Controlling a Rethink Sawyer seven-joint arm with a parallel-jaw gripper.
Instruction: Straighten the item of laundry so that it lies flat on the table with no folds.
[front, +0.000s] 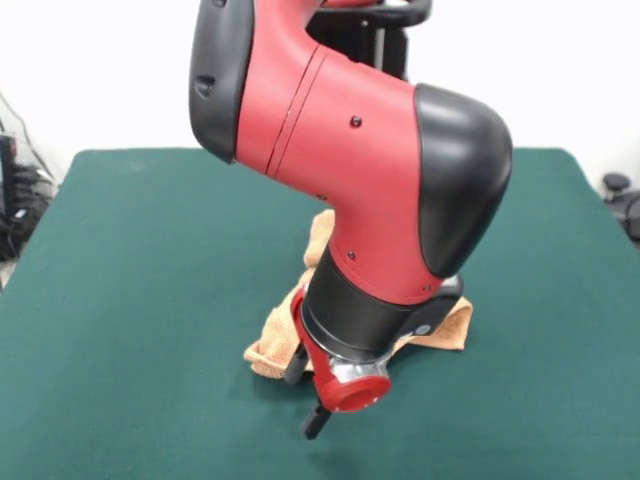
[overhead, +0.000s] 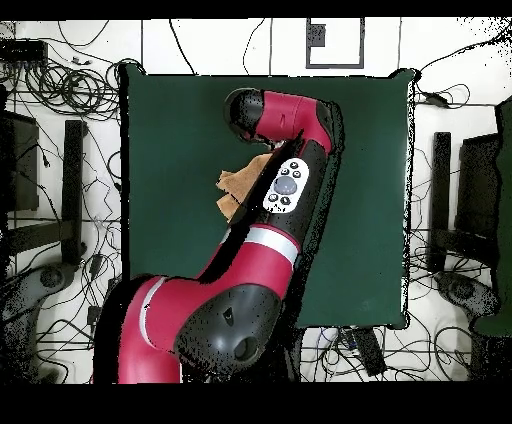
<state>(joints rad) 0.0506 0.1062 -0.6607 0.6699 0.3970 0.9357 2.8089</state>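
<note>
From the front view, the towel (front: 275, 345) lies bunched near the middle of the table (front: 120, 260), mostly hidden behind my arm (front: 350, 170). I see one crumpled lobe at the left, a strip rising behind the wrist, and a flatter corner poking out at the right. It is clearly not flat; folds show in every visible part.

The gripper (front: 312, 420) sits low at the near side of the towel, with a dark fingertip close to the felt. It is spread, not closed or pinching cloth.

I judge the step in hand to be getting hold of an edge and drawing it outward. To do it well I would pick the outermost layer at a corner, not the heap, lift only enough to clear the felt, and pull away from the bulk so the folds open instead of dragging the whole bundle along. The felt looks grippy, which should help hold the rest in place.

The overhead view shows what the front cannot: the towel (overhead: 240, 188) sits well inside the table's edges, with bare green felt (overhead: 170, 130) on all sides to spread into. But there the arm covers most of the cloth and the gripper entirely. Only the front view shows the fingertip's height above the table.
</note>
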